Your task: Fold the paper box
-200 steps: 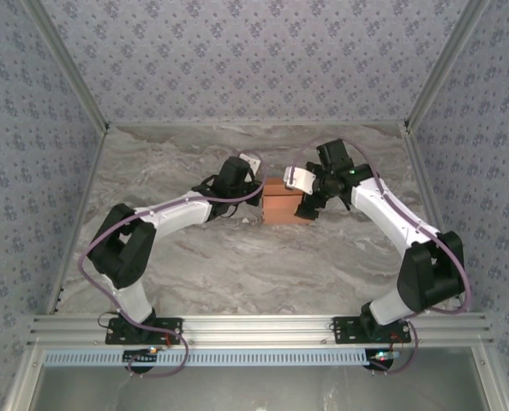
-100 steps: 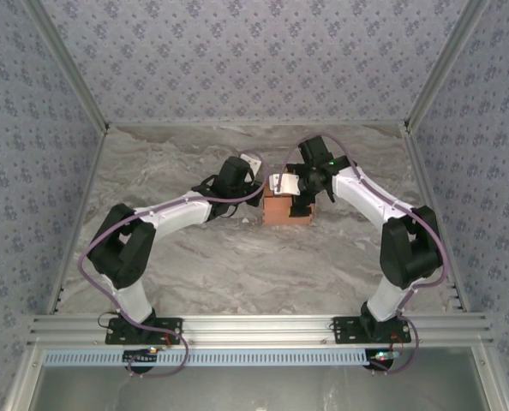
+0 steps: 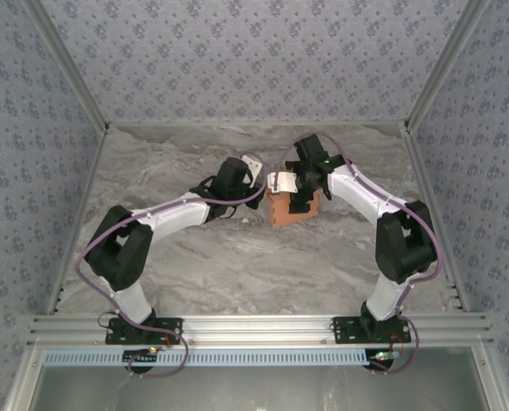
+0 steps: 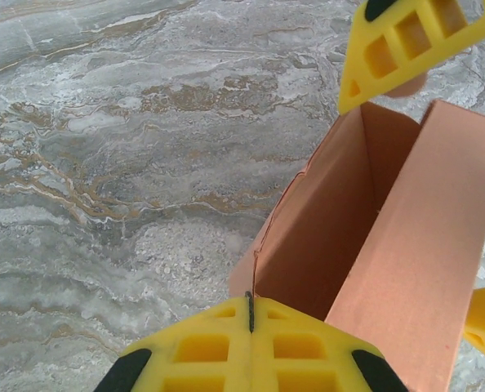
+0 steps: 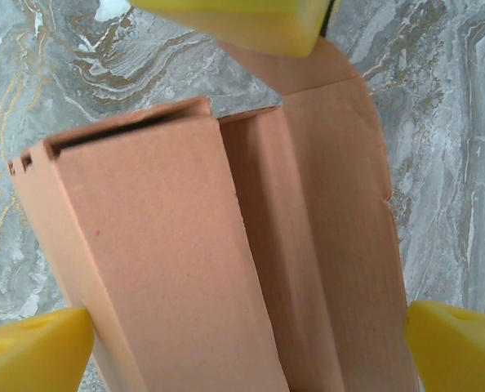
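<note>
Right now the paper box [image 3: 290,211] sits tilted on the far middle of the worktop [image 3: 194,248], a little right of centre, between the two arms. At its left side the left end effector [image 4: 249,304] is fully closed, its yellow pads pinching the edge of one thin wall beside the open hollow. Over the box the right end effector [image 5: 242,339] is spread wide, with one finger against the box's left face and the other just off its right edge. Grey veined marble covers the worktop. Blue-grey flowered walls [image 3: 237,60] enclose it, and an aluminium rail [image 3: 254,325] runs along the near edge.
</note>
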You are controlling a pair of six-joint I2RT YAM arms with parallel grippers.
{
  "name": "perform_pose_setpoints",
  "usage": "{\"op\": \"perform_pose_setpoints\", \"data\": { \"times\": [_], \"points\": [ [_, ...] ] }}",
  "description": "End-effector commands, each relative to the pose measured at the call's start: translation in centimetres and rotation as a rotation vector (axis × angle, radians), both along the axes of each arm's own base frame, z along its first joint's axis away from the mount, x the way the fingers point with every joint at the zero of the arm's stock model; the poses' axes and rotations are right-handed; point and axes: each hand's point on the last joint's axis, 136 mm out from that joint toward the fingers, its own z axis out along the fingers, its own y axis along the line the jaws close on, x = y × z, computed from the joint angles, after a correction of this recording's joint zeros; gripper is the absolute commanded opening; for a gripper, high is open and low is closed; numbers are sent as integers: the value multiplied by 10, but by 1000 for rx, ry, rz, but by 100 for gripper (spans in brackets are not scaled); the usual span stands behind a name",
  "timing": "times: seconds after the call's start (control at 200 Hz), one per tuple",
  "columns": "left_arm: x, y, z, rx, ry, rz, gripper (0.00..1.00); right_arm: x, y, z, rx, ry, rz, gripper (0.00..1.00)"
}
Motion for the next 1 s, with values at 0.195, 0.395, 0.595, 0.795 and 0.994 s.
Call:
{"op": "perform_pose_setpoints", "data": {
  "times": [0.195, 0.395, 0.595, 0.795, 0.994],
  "points": [
    [-7, -9, 26, -42, -73, -75, 0, -13, 6, 11, -9, -14, 146, 100],
    [-9, -10, 28, -37, -85, -100, 0, -15, 2, 6, -40, -23, 165, 100],
    [-12, -12, 29, -29, -90, -119, 0, -14, 5, 19, 17, -57, 176, 100],
    [-13, -14, 27, -23, -91, -133, 0, -14, 4, 26, 35, -71, 186, 100],
    [-13, -14, 25, -7, -96, -147, 0, -11, -3, 19, -2, -70, 207, 100]
  ]
}}
